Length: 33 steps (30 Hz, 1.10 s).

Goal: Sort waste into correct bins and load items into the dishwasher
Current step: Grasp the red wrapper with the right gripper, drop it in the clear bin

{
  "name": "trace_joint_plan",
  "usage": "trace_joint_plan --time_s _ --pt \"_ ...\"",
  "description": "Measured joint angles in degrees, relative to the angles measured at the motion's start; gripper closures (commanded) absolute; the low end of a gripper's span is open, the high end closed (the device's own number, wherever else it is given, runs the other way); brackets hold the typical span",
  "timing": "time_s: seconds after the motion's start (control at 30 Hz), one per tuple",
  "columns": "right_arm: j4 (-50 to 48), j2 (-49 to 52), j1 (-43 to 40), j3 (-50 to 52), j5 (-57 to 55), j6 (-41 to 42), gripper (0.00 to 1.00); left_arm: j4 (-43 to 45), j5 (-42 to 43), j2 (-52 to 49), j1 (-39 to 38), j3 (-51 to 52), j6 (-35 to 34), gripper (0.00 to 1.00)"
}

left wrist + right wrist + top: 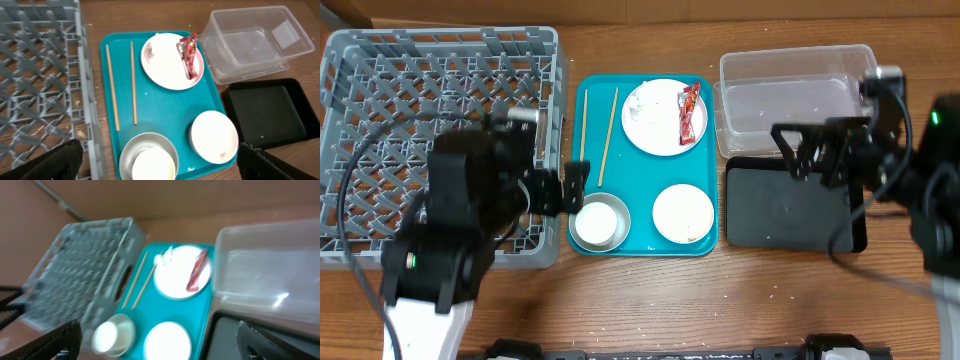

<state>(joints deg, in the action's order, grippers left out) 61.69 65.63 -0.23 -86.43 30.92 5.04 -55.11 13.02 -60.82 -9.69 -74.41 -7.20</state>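
The left gripper [160, 147] is released, its dark fingers [65, 161] spread wide and cut off at the lower corners of its wrist view. Directly below it, a round steel bowl [148, 159] holds a white cup [154, 165], both partly cropped by the frame edge. Just to its right sits a small white bowl [213, 136]. Ahead of it on the teal serving tray [160, 107] lie two thin wooden chopsticks [133, 82], and beyond them a large round white plate [167, 62] carries a small red snack wrapper [188, 55]. A crumpled white tissue [638, 100] on the plate's far rim is hard to make out against the white. To the gripper's left stands the large square grey plastic dish rack [40, 85], partly hidden by the arm in the overhead view. The right gripper [157, 330] is also spread open above the flat black rectangular tray [790, 205], with the clear rectangular plastic tub [800, 95] just beyond. Its wrist view is blurred. Rice grains cannot be told apart.
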Motion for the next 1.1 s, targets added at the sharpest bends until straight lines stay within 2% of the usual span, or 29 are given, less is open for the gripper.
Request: trace_joint_plan --time_s 0.2,0.43,0.5,0.57,0.7,0.83,1.03,1.07,1.1 --pt "-3.9 9.4 2.1 -2.7 6.1 3.0 0.02 -0.2 5.9 -6.8 0.0 -4.0 -0.5 0.0" --pt "-5.7 26.9 16.5 -7.1 -6.6 3.8 0.02 0.8 8.1 -8.7 0.0 -4.0 -1.5 0.0" --pt "-8.6 32.1 19.5 -8.5 -11.7 3.8 0.08 0.5 8.8 -8.7 0.0 -4.0 -1.6 0.0" --pt "-12.5 36.9 21.4 -9.1 -16.8 4.2 0.1 0.2 10.0 -8.7 0.0 -4.1 -1.7 0.0" --pt "-20.3 46.2 22.4 -9.5 -23.8 4.6 0.29 -1.1 11.8 -8.7 0.0 -4.1 -1.7 0.0" --pt "-26.6 54.7 22.0 -9.6 -26.8 5.4 0.39 -1.1 12.4 -8.7 0.0 -4.1 -1.7 0.0" --pt "-30.3 61.3 22.0 -9.6 -28.4 5.5 0.44 -1.1 12.9 -8.7 0.0 -4.1 -1.7 0.0" --pt "-30.5 61.5 22.0 -9.6 -28.5 5.7 0.47 -1.1 12.9 -8.7 0.0 -4.1 -1.7 0.0" --pt "-30.4 61.9 22.0 -9.6 -28.6 5.8 0.55 -1.1 12.9 -8.7 0.0 -4.1 -1.7 0.0"
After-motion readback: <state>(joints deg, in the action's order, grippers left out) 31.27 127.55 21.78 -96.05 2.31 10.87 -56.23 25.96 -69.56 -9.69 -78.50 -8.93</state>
